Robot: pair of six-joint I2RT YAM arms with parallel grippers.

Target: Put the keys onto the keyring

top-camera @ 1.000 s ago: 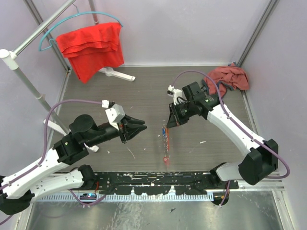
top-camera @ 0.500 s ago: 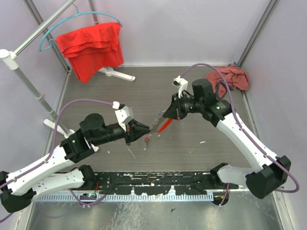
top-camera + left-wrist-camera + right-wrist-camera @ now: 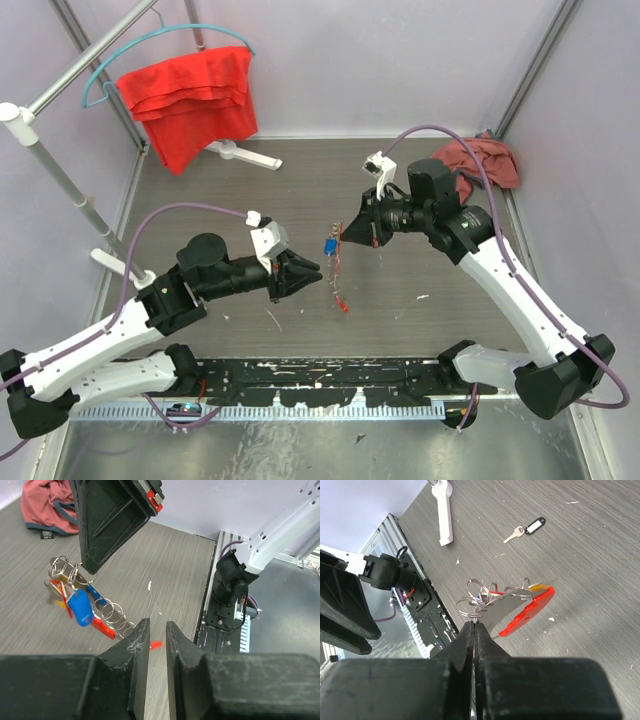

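My right gripper [image 3: 345,236] is shut on the keyring's wire loop [image 3: 474,611] and holds it above the table. A blue-headed key [image 3: 329,246] and others with orange and red heads [image 3: 59,592] bunch at the loop. The chain of small rings [image 3: 112,612] and the long red-orange tag [image 3: 343,303] hang below. The tag also shows in the right wrist view [image 3: 530,611]. My left gripper [image 3: 314,272] is just left of the hanging bunch, its jaws a narrow gap apart and empty. In the left wrist view my left gripper [image 3: 157,626] sits below the chain.
A small key with a black oblong tag [image 3: 527,529] lies on the table near a white stand foot [image 3: 444,510]. A red cloth [image 3: 190,95] hangs on a hanger at the back left. A crumpled reddish cloth [image 3: 478,160] lies at the back right.
My right gripper has lifted the keyring off the table. My left gripper has moved right toward it and its jaws have narrowed.
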